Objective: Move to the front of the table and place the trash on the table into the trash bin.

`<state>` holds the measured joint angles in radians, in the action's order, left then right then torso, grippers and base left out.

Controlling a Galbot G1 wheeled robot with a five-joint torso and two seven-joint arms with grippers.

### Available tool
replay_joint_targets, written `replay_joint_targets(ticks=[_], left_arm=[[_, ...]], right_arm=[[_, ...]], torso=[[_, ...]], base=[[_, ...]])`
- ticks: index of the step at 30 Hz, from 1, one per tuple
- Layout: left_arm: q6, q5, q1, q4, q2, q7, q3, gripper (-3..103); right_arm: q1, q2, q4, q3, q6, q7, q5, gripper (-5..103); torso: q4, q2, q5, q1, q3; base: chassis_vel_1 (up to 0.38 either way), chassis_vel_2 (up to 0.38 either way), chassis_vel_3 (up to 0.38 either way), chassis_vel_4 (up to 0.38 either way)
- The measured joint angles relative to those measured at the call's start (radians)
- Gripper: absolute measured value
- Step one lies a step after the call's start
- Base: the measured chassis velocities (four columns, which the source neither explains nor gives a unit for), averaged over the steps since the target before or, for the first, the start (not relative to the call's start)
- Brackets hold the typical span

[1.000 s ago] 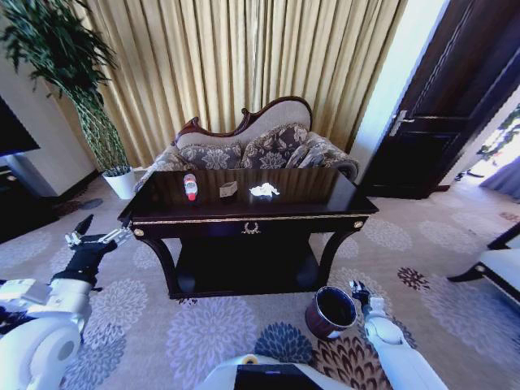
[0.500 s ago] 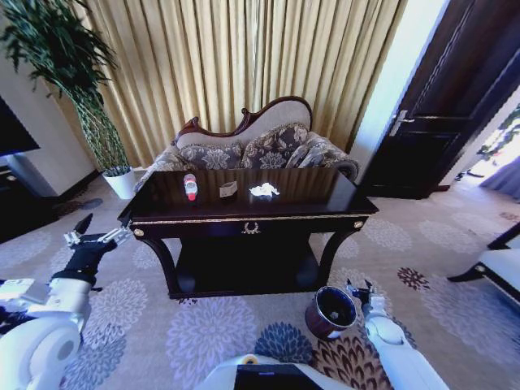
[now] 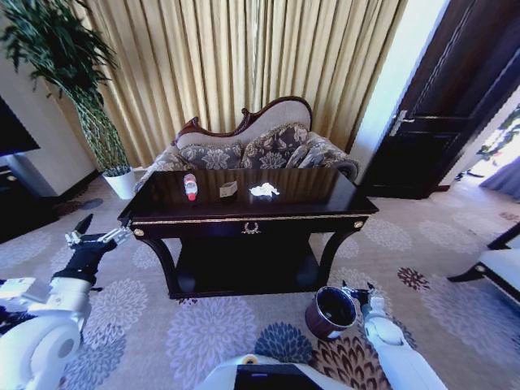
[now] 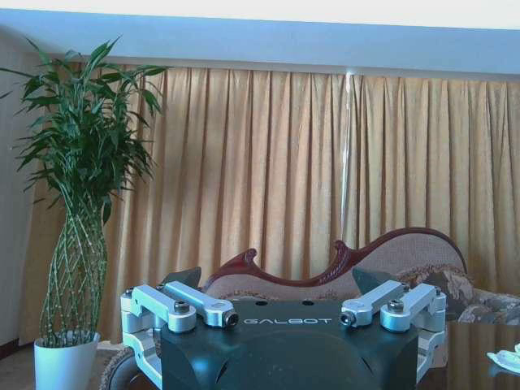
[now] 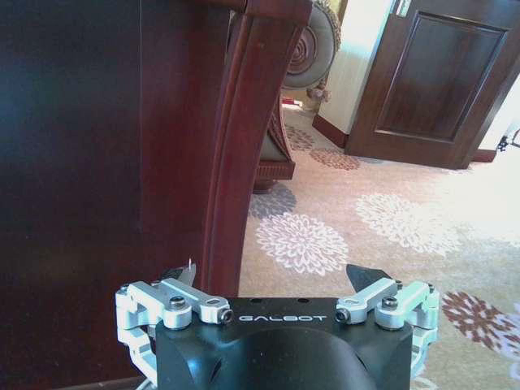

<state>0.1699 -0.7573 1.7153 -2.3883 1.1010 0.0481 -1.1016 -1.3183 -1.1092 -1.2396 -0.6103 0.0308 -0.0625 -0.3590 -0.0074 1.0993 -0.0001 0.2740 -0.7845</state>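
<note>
Though glossy, curved-legged table (image 3: 325, 191).

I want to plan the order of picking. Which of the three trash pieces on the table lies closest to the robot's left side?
The clear bottle with red cap and label. It lies left of the tan box piece and the white paper wad.

The right gripper (image 5: 275, 280) hangs wide open before the table (image 5: 97, 162), its curved leg (image 5: 244, 154) just ahead, patterned carpet (image 5: 374, 219) beyond.
</note>
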Motion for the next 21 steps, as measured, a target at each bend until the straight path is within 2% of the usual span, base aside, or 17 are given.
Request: replay_joint_targets(ticks=[3, 6, 7, 10, 11, 15, 16, 21], left_arm=[[0.0, -0.002, -0.002, 0.002, -0.001, -0.001, -0.001, 100], [-0.001, -0.001, -0.004, 0.002, 0.004, -0.001, 0.004, 100], [-0.001, -0.001, -0.004, 0.002, 0.004, -0.001, 0.004, 100], [-0.001, 0.005, -0.009, 0.002, 0.016, -0.004, 0.016, 100], [-0.001, 0.005, -0.009, 0.002, 0.016, -0.004, 0.016, 100], [0.0, 0.01, -0.01, 0.003, 0.028, -0.005, 0.03, 100], [0.0, 0.01, -0.01, 0.003, 0.028, -0.005, 0.03, 100], [0.004, 0.023, -0.008, 0.007, 0.032, -0.005, 0.035, 100]], right_arm=[[-0.029, 0.001, -0.079, -0.01, -0.015, 0.001, -0.055, 100], [-0.09, 0.008, -0.274, -0.03, -0.045, 0.001, -0.117, 100], [-0.09, 0.008, -0.274, -0.03, -0.045, 0.001, -0.117, 100], [-0.153, 0.012, -0.498, -0.045, -0.11, 0.0, -0.132, 100], [-0.153, 0.012, -0.498, -0.045, -0.11, 0.0, -0.132, 100], [-0.185, 0.014, -0.718, -0.051, -0.162, -0.009, -0.139, 100], [-0.185, 0.014, -0.718, -0.051, -0.162, -0.009, -0.139, 100], [-0.192, 0.018, -0.901, -0.051, -0.233, -0.062, -0.15, 100]], torso=[[-0.0001, 0.0, 0.0, 0.0, 0.0], [0.0003, 0.0, -0.0003, 0.0, 0.0], [0.0003, 0.0, -0.0003, 0.0, 0.0], [0.0, 0.0, -0.0004, 0.0, 0.0], [0.0, 0.0, -0.0004, 0.0, 0.0], [0.0002, 0.0, -0.0004, 0.0, 0.0], [0.0002, 0.0, -0.0004, 0.0, 0.0], [0.0, 0.0, -0.0001, 0.0, 0.0]], base=[[0.0, 0.0, 0.0, 0.0], [0.0, 0.0, 0.0, 0.0], [0.0, 0.0, 0.0, 0.0], [0.0, 0.0, 0.0, 0.0], [0.0, 0.0, 0.0, 0.0], [0.0, 0.0, 0.0, 0.0], [0.0, 0.0, 0.0, 0.0], [0.0, 0.0, 0.0, 0.0]])
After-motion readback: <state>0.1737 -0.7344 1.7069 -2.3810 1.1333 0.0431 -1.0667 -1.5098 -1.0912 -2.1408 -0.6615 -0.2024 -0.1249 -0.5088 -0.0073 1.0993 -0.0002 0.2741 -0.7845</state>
